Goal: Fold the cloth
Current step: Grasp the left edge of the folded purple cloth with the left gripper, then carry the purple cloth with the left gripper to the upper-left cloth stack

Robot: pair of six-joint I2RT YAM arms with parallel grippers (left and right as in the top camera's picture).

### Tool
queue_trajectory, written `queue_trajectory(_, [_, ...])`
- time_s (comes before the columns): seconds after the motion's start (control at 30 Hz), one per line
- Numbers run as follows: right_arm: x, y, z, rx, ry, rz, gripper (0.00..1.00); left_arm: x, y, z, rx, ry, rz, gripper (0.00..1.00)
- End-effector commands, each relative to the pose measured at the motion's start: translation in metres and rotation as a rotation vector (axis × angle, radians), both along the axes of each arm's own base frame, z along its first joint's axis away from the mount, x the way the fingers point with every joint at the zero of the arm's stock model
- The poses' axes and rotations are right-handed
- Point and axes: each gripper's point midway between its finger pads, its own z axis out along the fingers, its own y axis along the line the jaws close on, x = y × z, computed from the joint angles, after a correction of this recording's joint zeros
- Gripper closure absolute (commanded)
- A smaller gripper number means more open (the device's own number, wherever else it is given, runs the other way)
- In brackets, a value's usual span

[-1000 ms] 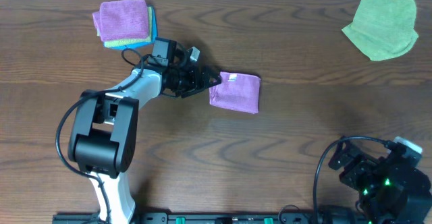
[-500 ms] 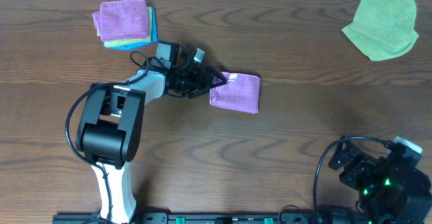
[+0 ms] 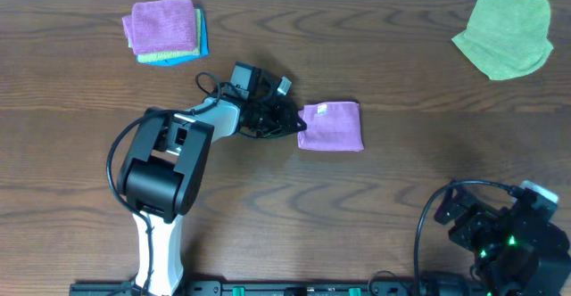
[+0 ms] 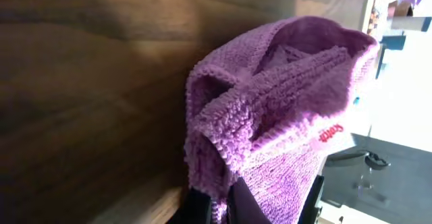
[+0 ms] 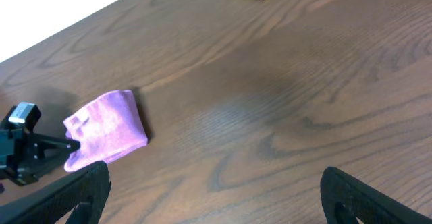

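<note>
The cloth [image 3: 330, 126] is purple and fuzzy and lies folded into a small rectangle at mid table, its white tag near the top left corner. My left gripper [image 3: 297, 123] is shut on the cloth's left edge. In the left wrist view the bunched cloth [image 4: 283, 109] fills the middle and right of the frame, and its edge is pinched between the dark fingers of the left gripper [image 4: 219, 207]. My right gripper [image 5: 216, 197] stands open over bare wood at the near right, far from the cloth [image 5: 108, 129].
A stack of folded cloths [image 3: 163, 27], purple on top of blue and lime, sits at the far left. A lime-green cloth [image 3: 504, 33] lies flat at the far right corner. The right arm's base [image 3: 504, 234] occupies the near right.
The left gripper has shut on the cloth's left edge and moved right. The cloth has shifted right with it. The right arm has not moved.
</note>
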Motion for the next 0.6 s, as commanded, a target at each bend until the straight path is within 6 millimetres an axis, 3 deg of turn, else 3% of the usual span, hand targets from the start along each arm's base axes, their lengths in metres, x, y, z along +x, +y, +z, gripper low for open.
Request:
queue_trajectory(0.0, [-0.001, -0.002, -0.002, 0.011, 0.002, -0.019, 0.01, 0.001, 0.005, -0.012, 0.039, 0.030, 0.039, 0.94])
queue_trajectory(0.13, [-0.001, -0.002, -0.002, 0.011, 0.002, -0.019, 0.01, 0.003, 0.001, -0.007, 0.007, 0.012, 0.025, 0.94])
queue_trajectory(0.3, [-0.001, -0.002, -0.002, 0.011, 0.002, -0.019, 0.01, 0.012, -0.007, 0.018, -0.098, -0.031, 0.002, 0.94])
queue_trajectory(0.57, [-0.001, -0.002, -0.002, 0.011, 0.003, -0.019, 0.01, 0.053, 0.025, 0.039, -0.115, -0.101, 0.086, 0.94])
